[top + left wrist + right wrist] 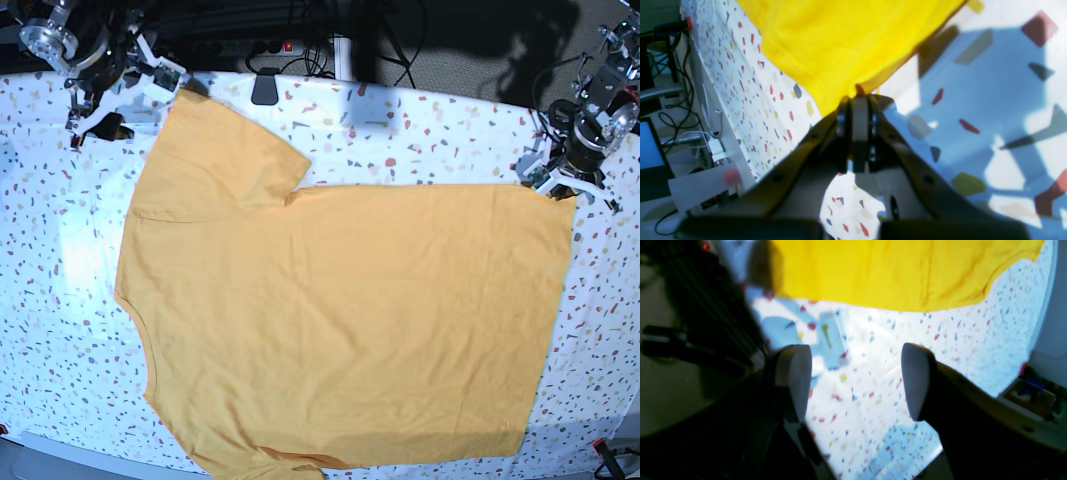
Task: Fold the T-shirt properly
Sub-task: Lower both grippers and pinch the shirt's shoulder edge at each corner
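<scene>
On speckled cloth [60, 300]: T-shirt [350, 320] flat | left hand [858, 96] pinching hem | right hand [855, 380] spread

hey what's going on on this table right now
A two-armed robot is starting to fold a mustard-yellow T-shirt that lies spread flat on a white speckled cloth. The left pincer is shut on a corner of the shirt's hem at the far edge. The right pincer is open and holds nothing; it hangs over the speckled cloth near the sleeve end. No fold has been made yet.
</scene>
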`<state>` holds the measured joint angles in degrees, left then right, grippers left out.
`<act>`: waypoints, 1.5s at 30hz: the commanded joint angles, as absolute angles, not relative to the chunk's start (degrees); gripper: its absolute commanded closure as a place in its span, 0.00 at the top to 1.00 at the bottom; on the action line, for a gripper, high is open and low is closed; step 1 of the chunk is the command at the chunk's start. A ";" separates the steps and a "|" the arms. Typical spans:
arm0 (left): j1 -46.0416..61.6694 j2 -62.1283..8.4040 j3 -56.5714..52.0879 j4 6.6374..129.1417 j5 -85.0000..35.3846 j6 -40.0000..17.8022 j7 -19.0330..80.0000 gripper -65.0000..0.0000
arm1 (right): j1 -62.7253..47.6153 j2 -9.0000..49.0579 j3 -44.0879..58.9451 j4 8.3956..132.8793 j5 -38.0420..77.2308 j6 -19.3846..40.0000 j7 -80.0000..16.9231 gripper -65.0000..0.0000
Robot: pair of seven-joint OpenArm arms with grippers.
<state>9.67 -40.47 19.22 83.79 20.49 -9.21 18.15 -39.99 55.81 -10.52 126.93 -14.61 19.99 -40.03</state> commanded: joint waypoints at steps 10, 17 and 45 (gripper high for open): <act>9.32 -41.45 18.92 84.42 20.45 -9.43 17.91 0.00 | -38.09 53.60 -10.15 126.72 -10.11 26.81 -36.38 0.64; 9.34 -41.45 18.92 84.42 20.45 -9.41 17.89 0.00 | -35.18 50.39 -10.15 126.45 -9.76 29.21 -35.79 0.64; 9.32 -41.45 18.92 84.42 20.23 -9.41 16.60 0.00 | -30.11 45.23 -10.20 115.26 -9.82 38.17 -26.41 0.64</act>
<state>9.65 -40.47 19.22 83.79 20.47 -9.19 17.04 -30.33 44.45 -10.55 114.65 -9.98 38.00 -26.94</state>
